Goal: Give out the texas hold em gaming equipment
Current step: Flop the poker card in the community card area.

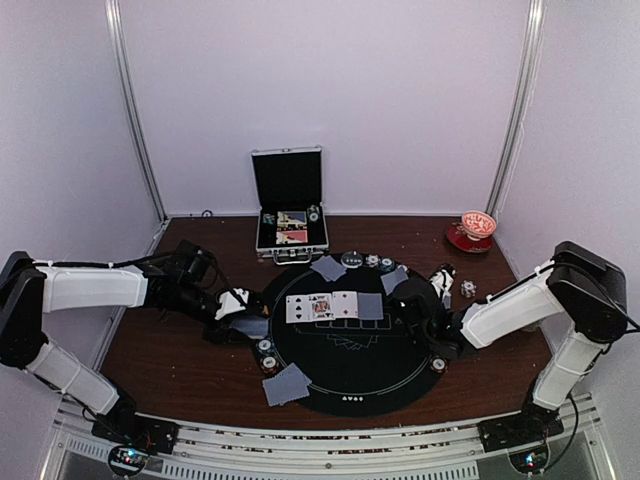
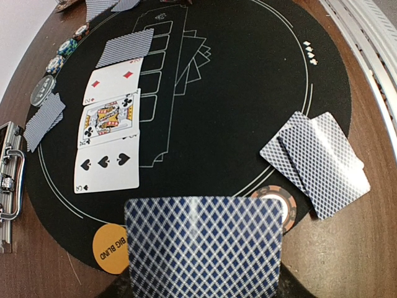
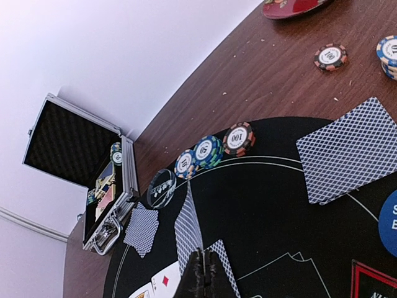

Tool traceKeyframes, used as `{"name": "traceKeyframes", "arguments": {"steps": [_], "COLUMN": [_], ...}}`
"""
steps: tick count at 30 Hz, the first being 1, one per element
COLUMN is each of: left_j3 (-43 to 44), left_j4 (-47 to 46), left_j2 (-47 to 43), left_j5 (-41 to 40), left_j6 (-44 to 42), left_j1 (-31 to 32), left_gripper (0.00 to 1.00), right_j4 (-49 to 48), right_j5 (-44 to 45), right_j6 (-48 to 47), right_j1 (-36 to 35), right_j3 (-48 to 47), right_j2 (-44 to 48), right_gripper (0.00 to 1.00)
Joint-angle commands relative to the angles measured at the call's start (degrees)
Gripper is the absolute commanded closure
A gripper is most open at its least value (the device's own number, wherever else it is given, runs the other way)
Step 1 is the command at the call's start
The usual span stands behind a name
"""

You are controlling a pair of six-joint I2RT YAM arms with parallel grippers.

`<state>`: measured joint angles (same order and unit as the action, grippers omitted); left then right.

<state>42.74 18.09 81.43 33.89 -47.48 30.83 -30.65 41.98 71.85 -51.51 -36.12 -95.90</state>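
Observation:
My left gripper (image 2: 205, 293) is part open around a blue-backed playing card (image 2: 205, 248), held flat over the near-left rim of the black mat (image 1: 345, 380). It hides an orange BIG BLIND disc (image 2: 110, 248) and a red chip (image 2: 280, 200) in part. My right gripper (image 3: 205, 276) is shut on another card (image 3: 188, 226), held on edge over the mat's far right. Three face-up cards (image 1: 318, 307) and one face-down card (image 1: 371, 306) lie in a row mid-mat. Face-down pairs (image 1: 287, 384) (image 3: 347, 149) sit at the rim, and three chips (image 3: 211, 151) beside a clear disc (image 3: 161, 187).
The open silver case (image 1: 290, 225) stands at the back with cards and chips inside. A red bowl (image 1: 472, 232) sits at the back right, with loose chips (image 3: 330, 57) near it. A blue disc (image 3: 389, 223) lies at the mat's right edge. White walls close in on three sides.

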Motion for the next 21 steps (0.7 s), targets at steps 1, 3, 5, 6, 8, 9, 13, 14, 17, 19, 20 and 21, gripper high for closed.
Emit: {"name": "traceKeyframes", "arguments": {"steps": [1,3,5,6,8,9,13,14,17,19,20,21], "left_j3": [0.85,0.85,0.85,0.85,0.85,0.85,0.85,0.85,0.85,0.85,0.79,0.77], "left_j4": [-1.0,-0.98,-0.98,-1.01,-0.99,-0.95,-0.95,-0.97,-0.87,-0.98,-0.97,-1.0], "left_j2": [0.22,0.29,0.31,0.31,0.31,0.31,0.31,0.31,0.22,0.16,0.14,0.13], "left_j5": [1.28,1.29,1.33,1.29,1.27,1.28,1.3,1.25,1.24,1.24,1.25,1.19], "left_j6": [-0.37,-0.4,-0.37,-0.4,-0.46,-0.47,-0.37,-0.37,-0.4,-0.35,-0.33,-0.34], "left_j1": [0.19,0.15,0.13,0.16,0.14,0.17,0.17,0.15,0.13,0.11,0.16,0.19], "left_gripper": [0.44,0.44,0.44,0.44,0.44,0.44,0.44,0.44,0.44,0.44,0.44,0.44], "right_j4": [-3.19,-3.84,-3.76,-3.33,-2.51,-2.67,-3.26,-3.26,-3.63,-3.62,-3.31,-3.07], "right_j5": [-0.34,-0.31,-0.51,-0.76,-1.16,-1.31,-2.77,-2.96,-3.17,-3.47,-3.56,-3.51], "right_j6": [4.93,5.37,5.66,5.85,6.59,6.92,7.22,7.29,7.58,7.68,7.76,7.85], "right_j1": [1.38,1.78,2.11,2.37,2.62,2.69,2.94,2.93,2.99,3.13,3.21,3.18], "right_j3": [0.6,0.75,0.44,0.19,-0.19,-0.18,-0.81,-1.11,-1.29,-1.51,-1.68,-1.71], "right_j2": [-2.44,-3.23,-4.16,-4.47,-5.26,-5.65,-7.8,-8.28,-9.42,-9.97,-10.07,-10.17], "right_gripper": [1.0,1.0,1.0,1.0,1.0,1.0,1.0,1.0,1.0,1.0,1.0,1.0]}}
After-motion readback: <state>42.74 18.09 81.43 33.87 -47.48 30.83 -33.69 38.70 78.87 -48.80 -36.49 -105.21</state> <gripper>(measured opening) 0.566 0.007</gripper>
